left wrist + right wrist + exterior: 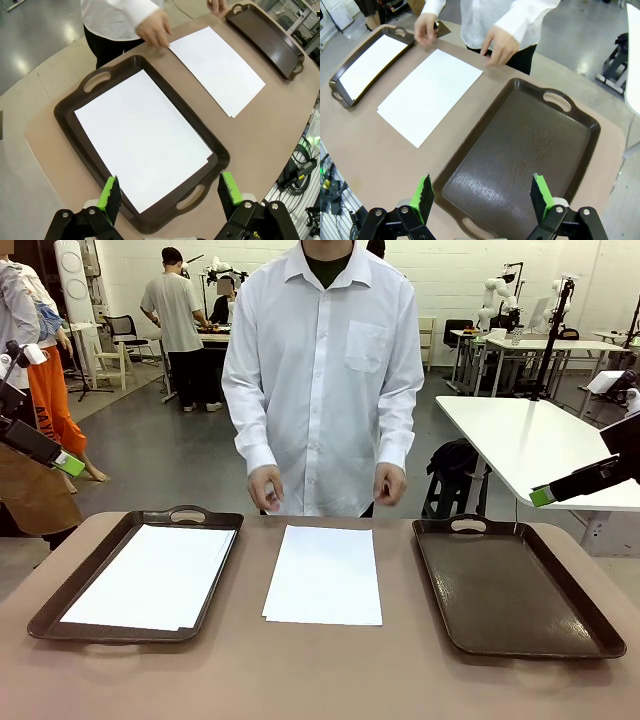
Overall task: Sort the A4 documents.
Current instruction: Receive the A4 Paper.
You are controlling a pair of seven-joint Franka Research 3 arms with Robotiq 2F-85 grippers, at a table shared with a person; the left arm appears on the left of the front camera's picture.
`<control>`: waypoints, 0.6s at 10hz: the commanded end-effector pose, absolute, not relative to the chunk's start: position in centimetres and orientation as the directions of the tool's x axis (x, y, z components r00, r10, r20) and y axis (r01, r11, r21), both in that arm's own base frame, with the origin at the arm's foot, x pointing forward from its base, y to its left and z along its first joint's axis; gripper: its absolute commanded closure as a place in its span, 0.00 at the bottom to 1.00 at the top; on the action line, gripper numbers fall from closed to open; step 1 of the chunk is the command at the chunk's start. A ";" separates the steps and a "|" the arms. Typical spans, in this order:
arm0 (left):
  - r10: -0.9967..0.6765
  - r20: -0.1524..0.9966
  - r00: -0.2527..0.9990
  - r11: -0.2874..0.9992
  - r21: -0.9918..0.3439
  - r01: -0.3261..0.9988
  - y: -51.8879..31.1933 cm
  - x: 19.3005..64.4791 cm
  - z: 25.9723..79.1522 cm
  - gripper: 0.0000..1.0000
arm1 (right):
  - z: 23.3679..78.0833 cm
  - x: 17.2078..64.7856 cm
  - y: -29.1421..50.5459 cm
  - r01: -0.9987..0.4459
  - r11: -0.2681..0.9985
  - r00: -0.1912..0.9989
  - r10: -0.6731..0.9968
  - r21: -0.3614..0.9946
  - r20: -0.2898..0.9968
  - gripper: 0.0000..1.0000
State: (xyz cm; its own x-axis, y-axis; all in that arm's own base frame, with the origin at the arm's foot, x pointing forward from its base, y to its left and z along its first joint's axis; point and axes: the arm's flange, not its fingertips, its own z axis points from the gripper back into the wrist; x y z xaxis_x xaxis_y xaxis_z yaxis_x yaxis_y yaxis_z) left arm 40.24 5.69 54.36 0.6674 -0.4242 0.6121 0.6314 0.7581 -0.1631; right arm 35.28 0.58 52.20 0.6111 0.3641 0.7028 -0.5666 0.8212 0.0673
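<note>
**A4 documents stacked mid-desk between one part-filled tray and one bare tray**

A4 documents (323, 575) lie as a thin white stack flat on the desk (320, 680), between the two dark trays and apart from both. I read this middle spot as a handing-over place. Either arm can reach it, and the person's hands (266, 487) hang just beyond its far edge; whether they touch the paper I cannot tell. More white sheets (150, 578) lie inside the left tray (52, 602), squared to its walls with a brown margin all round, so that tray seems to serve as one sorting bin. The right tray (520, 590) holds nothing and is probably meant for the other kind.

Left fingers (110, 194) are spread wide and grasp nothing, raised well above the desk and looking down on the left tray. Right fingers (423, 195) are likewise released and empty, above the right tray.

The stack's near corner is slightly fanned, which offers a lip for catching the top sheet. Elsewhere the paper lies flush on the desk and would be hard to pinch. Bare desk runs on both sides of the stack and along the near edge, leaving room to slide a sheet toward the rim. The tray walls are raised, so a sheet must go over them rather than be pushed in.
</note>
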 end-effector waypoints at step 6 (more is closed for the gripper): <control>-0.436 0.612 0.660 0.752 -0.155 0.640 5.5 40.1 54.3 0.00 | 52.0 35.4 0.7 -0.572 0.816 0.611 0.361 0.079 0.704 0.00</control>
State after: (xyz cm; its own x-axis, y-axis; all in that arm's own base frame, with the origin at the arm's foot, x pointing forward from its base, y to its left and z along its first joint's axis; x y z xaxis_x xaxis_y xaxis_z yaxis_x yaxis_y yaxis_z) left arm 40.24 5.68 54.36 0.6674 -0.4242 0.6121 0.6315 0.7581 -0.1631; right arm 35.28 0.58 52.20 0.6111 0.3641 0.7028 -0.5666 0.8212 0.0673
